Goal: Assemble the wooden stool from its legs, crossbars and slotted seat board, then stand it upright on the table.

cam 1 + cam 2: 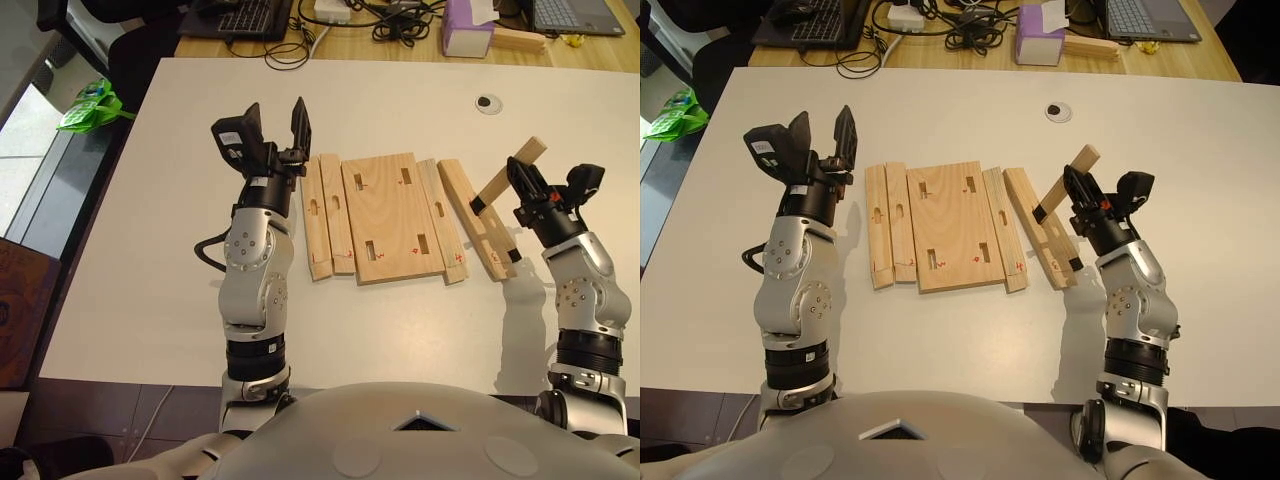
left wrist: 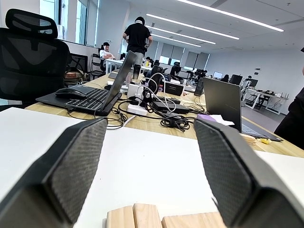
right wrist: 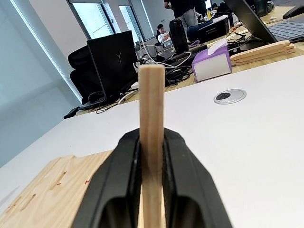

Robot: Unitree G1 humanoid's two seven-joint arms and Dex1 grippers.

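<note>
Four long wooden strips lie flat on the white table [image 1: 400, 100] in the left eye view. The left strips [image 1: 328, 220] touch one side of the slotted seat board [image 1: 390, 215] and the right strips [image 1: 462, 222] lie at the other. The right gripper [image 1: 530, 188] is clamped on a short crossbar [image 1: 512, 172], held tilted above the right strips. The left gripper [image 1: 272, 128] hovers beside the left strips' far ends.

The right eye view shows the same layout.

In the left wrist view, the jaws stand wide apart with nothing between them, and strip ends sit just below.

In the right wrist view, both fingers [image 3: 123, 166] press the crossbar's flat faces, with the seat board lying below and to the left.

This looks like the start of assembly, since one crossbar is lifted and nothing is joined. Next the crossbar's end probably needs lining up with a leg's slot, likely while the free gripper steadies that leg.
</note>
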